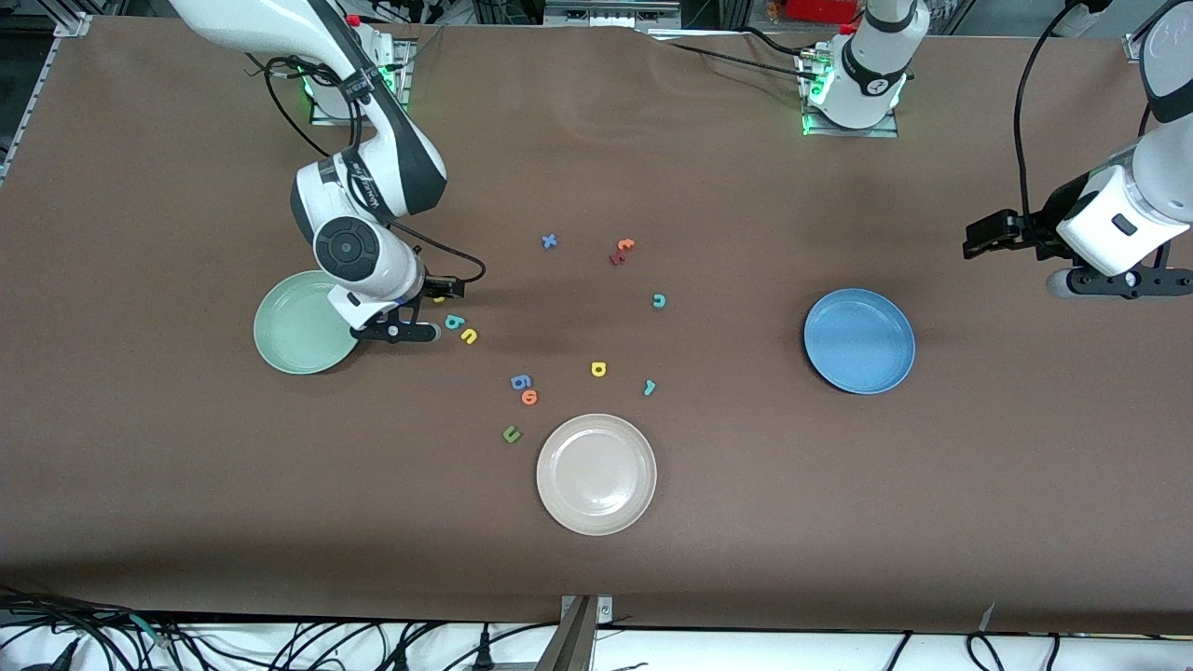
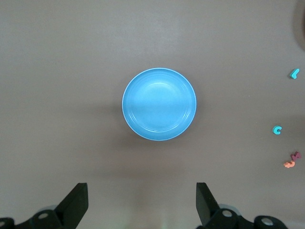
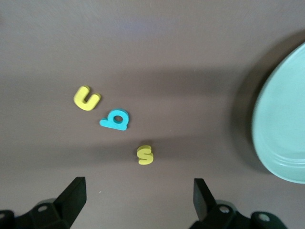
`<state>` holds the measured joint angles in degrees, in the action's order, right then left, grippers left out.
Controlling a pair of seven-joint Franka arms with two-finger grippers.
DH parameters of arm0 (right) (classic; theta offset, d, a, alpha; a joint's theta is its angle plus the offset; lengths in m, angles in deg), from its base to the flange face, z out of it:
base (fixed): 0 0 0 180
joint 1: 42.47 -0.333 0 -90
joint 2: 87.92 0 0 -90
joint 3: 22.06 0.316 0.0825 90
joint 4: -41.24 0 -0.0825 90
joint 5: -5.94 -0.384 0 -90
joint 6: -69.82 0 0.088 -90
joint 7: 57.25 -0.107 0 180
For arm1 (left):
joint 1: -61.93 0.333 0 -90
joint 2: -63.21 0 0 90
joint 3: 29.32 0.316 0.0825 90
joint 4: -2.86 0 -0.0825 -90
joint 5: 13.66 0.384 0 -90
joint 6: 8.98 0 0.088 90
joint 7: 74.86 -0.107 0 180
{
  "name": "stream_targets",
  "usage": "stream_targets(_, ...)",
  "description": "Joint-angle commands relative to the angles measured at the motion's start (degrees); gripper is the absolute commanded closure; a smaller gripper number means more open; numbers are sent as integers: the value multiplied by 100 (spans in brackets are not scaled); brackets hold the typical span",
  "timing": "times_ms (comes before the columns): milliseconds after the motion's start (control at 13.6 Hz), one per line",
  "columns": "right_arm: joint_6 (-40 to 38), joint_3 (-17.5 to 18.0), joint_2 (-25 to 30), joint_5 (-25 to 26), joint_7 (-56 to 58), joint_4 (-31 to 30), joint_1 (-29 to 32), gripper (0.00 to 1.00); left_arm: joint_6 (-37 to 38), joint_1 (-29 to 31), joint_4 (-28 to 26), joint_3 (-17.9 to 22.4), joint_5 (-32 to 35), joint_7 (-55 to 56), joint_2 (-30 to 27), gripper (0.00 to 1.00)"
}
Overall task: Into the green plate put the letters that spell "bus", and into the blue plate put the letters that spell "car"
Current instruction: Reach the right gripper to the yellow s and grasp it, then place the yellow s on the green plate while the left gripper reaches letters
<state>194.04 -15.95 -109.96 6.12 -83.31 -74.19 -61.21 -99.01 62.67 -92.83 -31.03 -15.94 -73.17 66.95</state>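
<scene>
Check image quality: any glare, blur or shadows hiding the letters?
Front view: sharp; the right gripper partly hides the yellow s. Right wrist view: soft focus, yet yellow s, teal b, yellow u readable. Left wrist view: mild sheen on blue plate.

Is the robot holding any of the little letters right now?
No. The right gripper hangs open over the yellow foam s, and the left gripper waits open near the round blue plate.

A robotics lab: two white arms (image 1: 373, 168) bolted to a brown-covered table (image 1: 746, 522), aluminium framing (image 1: 578, 634) at its edge, black cables (image 1: 280, 648) trailing on the floor below.
</scene>
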Motion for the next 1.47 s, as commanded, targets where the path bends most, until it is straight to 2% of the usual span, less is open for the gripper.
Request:
stream_targets(0,575,48,95,-105,84,-550,46,1,65,-29,103,-31,-18,50,48,0)
stream_targets(74,812,48,60,-105,93,-664,55,3,56,-29,112,-84,-18,146,57,0)
stream_targets(294,1270,48,-124,-114,128,-736,55,22,30,-38,112,-93,-18,173,66,0)
stream_targets(809,1772,48,-362,-114,94,-920,55,23,73,-38,103,-119,-27,225,57,0)
stream_targets(883,1764,48,-362,-114,67,-929,55,29,65,-30,103,-163,-27,261,66,0)
stream_targets(957,1737,48,-353,-114,67,-938,55,43,65,-29,94,-163,-27,270,66,0)
stream_targets(1177,1728,48,-353,-114,49,-938,55,58,73,-38,68,-304,-27,506,66,0)
stream_targets(1325,1728,48,-353,-114,41,-947,55,58,73,-38,76,-339,-18,507,66,0)
stream_targets(1398,1728,48,-353,-114,49,-955,55,64,65,-47,94,-365,-18,507,66,0)
